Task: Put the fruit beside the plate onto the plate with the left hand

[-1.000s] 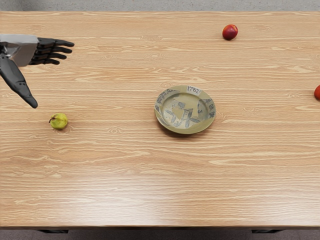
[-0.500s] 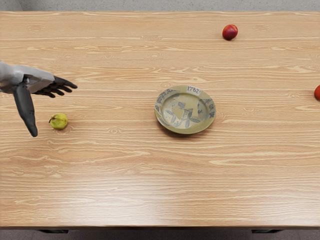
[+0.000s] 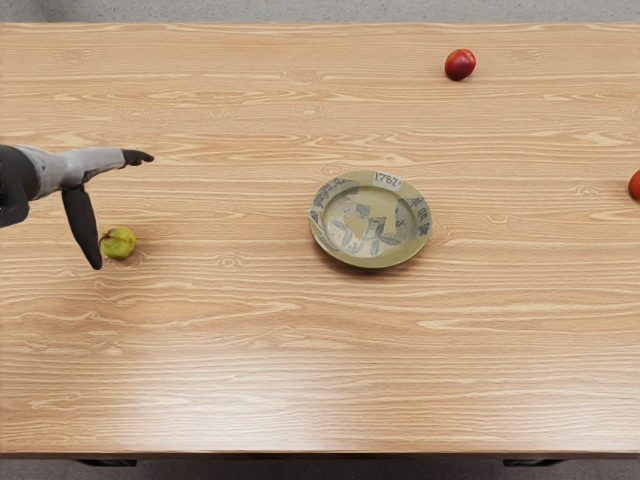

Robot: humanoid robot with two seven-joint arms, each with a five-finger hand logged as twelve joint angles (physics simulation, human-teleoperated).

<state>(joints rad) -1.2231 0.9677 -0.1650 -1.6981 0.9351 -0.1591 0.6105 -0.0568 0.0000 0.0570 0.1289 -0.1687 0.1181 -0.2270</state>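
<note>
You are looking down on a pale wooden bench that fills almost the whole view, its grain running from side to side.

Just right of the middle sits a round, olive-rimmed plate with a grey pattern inside and a small label on its far rim. Nothing lies on it.

Your left hand comes in from the left edge, about level with the plate's far rim and well apart from it. Its fingers are stretched out flat towards the right, and the dark thumb points away from them, down towards the near edge. The hand is spread wide and holds nothing.

The yellow-green pear lies on the bench below the outstretched fingers and just to the right of the thumb. The gap there is so slight that you cannot tell whether the thumb touches it. The pear is far to the left of the plate, with bare wood between them.

A red fruit rests near the far edge, up and to the right of the plate. A second red fruit is cut off by the right edge, roughly level with the plate's far rim.
</note>
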